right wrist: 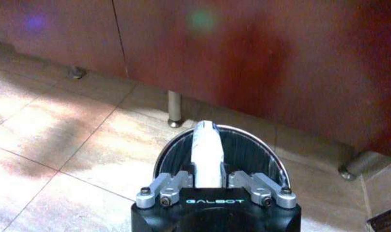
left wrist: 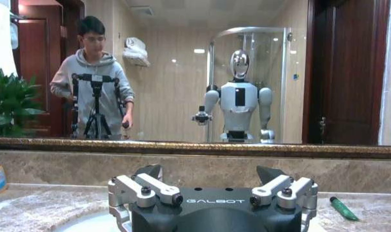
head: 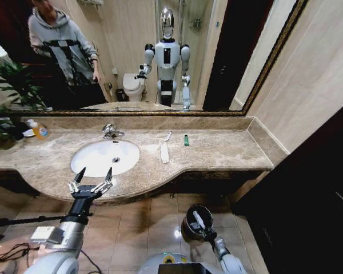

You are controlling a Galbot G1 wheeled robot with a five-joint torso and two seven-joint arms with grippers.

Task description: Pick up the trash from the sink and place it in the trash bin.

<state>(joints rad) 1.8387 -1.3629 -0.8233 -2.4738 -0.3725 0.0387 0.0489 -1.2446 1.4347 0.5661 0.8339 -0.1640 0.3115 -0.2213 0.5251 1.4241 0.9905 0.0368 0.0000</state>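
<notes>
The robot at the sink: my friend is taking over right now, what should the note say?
Right gripper is shut on a white tube, held over the round black trash bin on the floor, not yet dropped.
Left gripper is open, at the counter's front edge before the oval white sink.
Left on the marble counter: a long flat white packet, a slim white stick, a tiny dark-green bottle.
Whether the bin already holds anything is unclear.

My left claw (head: 92, 177) has a black body with silver finger links, dark pointed tips and small black screws. The white word GALBOT is printed on it. My right claw (right wrist: 208, 180) looks the same. My arms are silver-grey, and black cables run beside the left one.
</notes>
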